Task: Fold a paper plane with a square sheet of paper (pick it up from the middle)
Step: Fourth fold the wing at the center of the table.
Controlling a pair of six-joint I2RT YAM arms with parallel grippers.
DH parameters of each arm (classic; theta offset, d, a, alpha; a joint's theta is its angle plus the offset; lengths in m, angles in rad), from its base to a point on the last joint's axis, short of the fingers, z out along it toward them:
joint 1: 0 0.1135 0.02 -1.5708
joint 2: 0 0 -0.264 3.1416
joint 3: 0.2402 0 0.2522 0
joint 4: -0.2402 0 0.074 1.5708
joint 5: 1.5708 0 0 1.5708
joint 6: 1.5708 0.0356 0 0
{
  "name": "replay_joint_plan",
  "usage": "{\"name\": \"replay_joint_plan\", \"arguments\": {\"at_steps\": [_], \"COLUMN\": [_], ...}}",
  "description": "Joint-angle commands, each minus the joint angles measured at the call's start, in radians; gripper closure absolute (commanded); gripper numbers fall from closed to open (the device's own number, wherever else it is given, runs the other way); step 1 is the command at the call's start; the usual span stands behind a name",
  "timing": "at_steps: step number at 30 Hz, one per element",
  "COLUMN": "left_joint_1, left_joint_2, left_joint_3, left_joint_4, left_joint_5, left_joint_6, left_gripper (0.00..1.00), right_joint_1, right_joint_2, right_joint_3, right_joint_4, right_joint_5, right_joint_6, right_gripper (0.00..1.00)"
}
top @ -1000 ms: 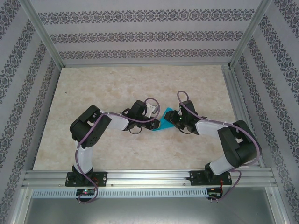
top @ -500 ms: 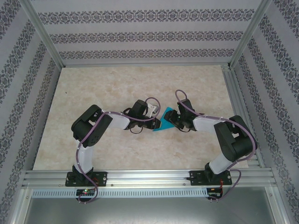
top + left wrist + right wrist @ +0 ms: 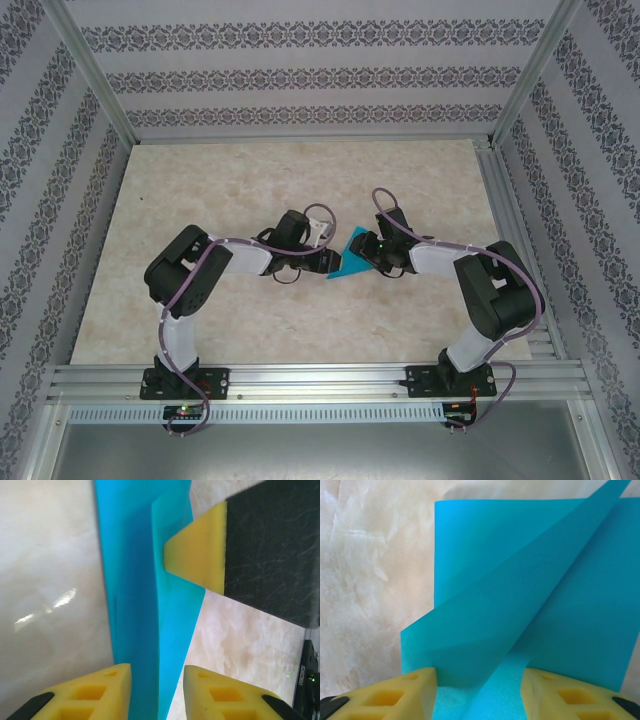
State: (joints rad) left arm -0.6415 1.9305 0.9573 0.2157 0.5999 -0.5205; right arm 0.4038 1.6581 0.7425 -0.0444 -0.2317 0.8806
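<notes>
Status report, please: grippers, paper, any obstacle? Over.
Left gripper open, astride the paper. Right gripper open, raised flap between its jaws. Paper partly folded. No obstacle seen.

Left arm [image 3: 185,285] and right arm [image 3: 495,290] both bent sharply at the elbow, forearms angled inward, wrists low, meeting mid-tabletop. Left gripper [image 3: 327,262] points right and right gripper [image 3: 368,250] points left, tips near each other. In the left wrist view, left fingers [image 3: 100,690] have yellow pads, parted with a clear gap. In the right wrist view, right fingers [image 3: 415,695] are spread wider. One right finger's tip [image 3: 195,550] pokes in ahead of the left fingers, apart from them.
</notes>
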Motion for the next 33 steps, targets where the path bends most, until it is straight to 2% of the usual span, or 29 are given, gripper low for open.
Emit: {"name": "replay_joint_plan", "arguments": {"at_steps": [1,3,7,15,23,33], "left_joint_1": [0.014,0.013,0.014,0.002,-0.003,-0.01], "left_joint_2": [-0.091,-0.12,-0.128,-0.027,0.02,0.071], "left_joint_3": [-0.016,-0.026,-0.03,0.03,0.051,0.099], "left_joint_4": [-0.048,-0.05,0.021,0.08,0.114,0.02], "left_joint_5": [-0.061,-0.086,-0.04,0.033,0.084,0.074], "left_joint_6": [0.009,0.014,-0.018,-0.069,-0.092,-0.074], "left_gripper": [0.65,0.64,0.65,0.76,0.78,0.78], "right_joint_1": [0.006,0.007,0.012,0.021,0.021,0.021], "right_joint_2": [0.062,0.067,0.075,0.104,0.139,0.149], "right_joint_3": [-0.018,-0.016,-0.008,0.012,0.025,0.024], "right_joint_4": [-0.114,-0.127,-0.154,-0.201,-0.24,-0.247], "right_joint_5": [0.083,0.086,0.097,0.12,0.137,0.134], "right_joint_6": [-0.005,-0.008,-0.014,-0.014,-0.004,0.002], "right_gripper": [0.5,0.5,0.48,0.47,0.48,0.48]}}
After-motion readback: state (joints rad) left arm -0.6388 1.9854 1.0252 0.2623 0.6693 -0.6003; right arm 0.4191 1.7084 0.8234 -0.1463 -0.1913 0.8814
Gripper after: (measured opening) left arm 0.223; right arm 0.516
